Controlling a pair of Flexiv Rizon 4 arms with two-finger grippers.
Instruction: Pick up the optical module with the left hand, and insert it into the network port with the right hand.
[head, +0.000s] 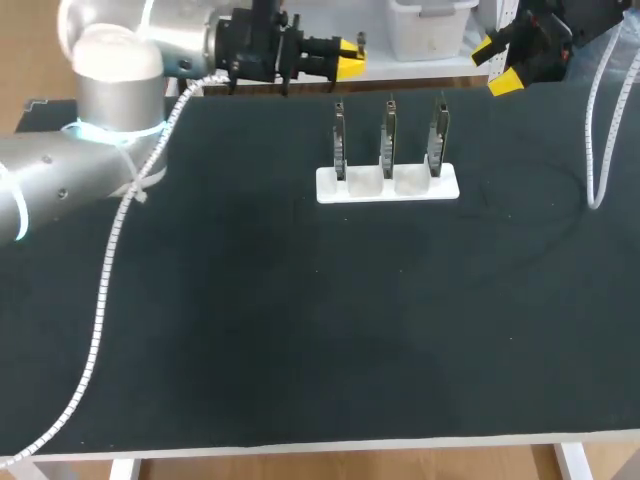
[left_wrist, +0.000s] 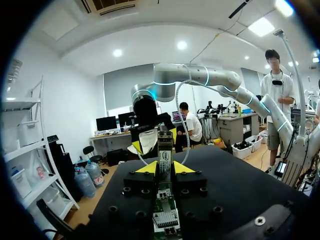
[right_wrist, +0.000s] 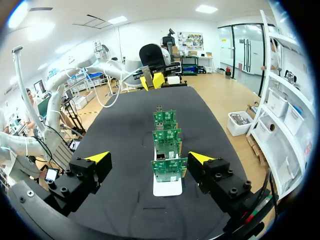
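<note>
Grip first: my left gripper (left_wrist: 165, 169) is clamped on the optical module (left_wrist: 165, 151), one yellow tip on each flank, with the module's length sticking out ahead of the fingers. I judge that this hold leaves its free end exposed for a handover, since the task gives the insertion to my other arm. In the head view this gripper hangs over the far edge of the dark table (head: 250, 300), about 12 o'clock from its centre and well apart from the stand.

My right gripper (right_wrist: 149, 158) has its fingers spread wide and grips nothing. It sits between 1 and 2 o'clock from the table's centre, looking down the row of three upright green boards (right_wrist: 169, 170) slotted into the white stand (right_wrist: 167, 190). Standing the boards on edge keeps their faces reachable, I'd say. The network port must be on one of them, but I cannot pick it out. The pick looks done; the pass to the right gripper is not yet made.
</note>
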